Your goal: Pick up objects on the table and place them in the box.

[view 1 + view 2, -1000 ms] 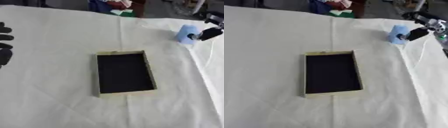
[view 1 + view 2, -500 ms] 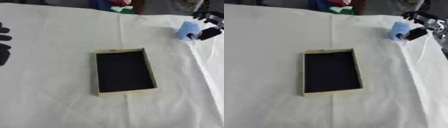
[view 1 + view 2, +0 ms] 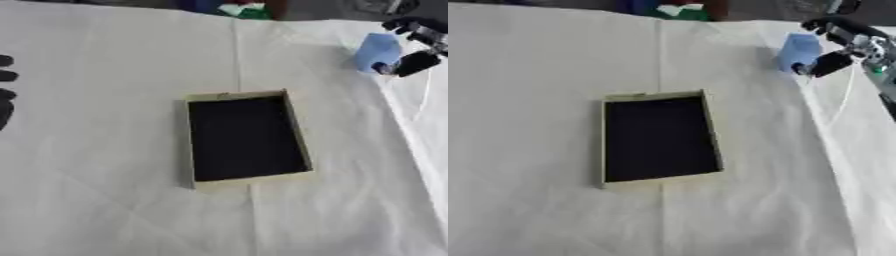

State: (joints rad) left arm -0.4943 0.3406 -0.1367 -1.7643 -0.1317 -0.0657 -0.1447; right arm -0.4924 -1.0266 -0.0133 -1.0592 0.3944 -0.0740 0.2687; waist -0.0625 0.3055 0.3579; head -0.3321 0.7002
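Apparently the one thing left to collect is a light-blue object [image 3: 378, 51], blocky in outline and pale as foam or thin plastic, sitting at the far right of the table [image 3: 105, 150] well apart from the box [image 3: 299, 131]. The right hand [image 3: 846, 45] is at it: dark fingers [image 3: 822, 64] curl in beside its right face and near lower corner, with more of the hand above its top edge, though the fingers are open, not pinching it. Judging by its look, it should be light and fairly stiff, with smooth faces that could slip; taking it across its two opposite flat sides, near the middle, seems safest, since a corner hold may let it swing. The box lies near the middle of the white cloth, a shallow tan-rimmed tray with a dark floor and nothing visible inside. The left hand [image 3: 5, 92] shows only as dark fingers at the left edge, spread and idle, holding nothing.
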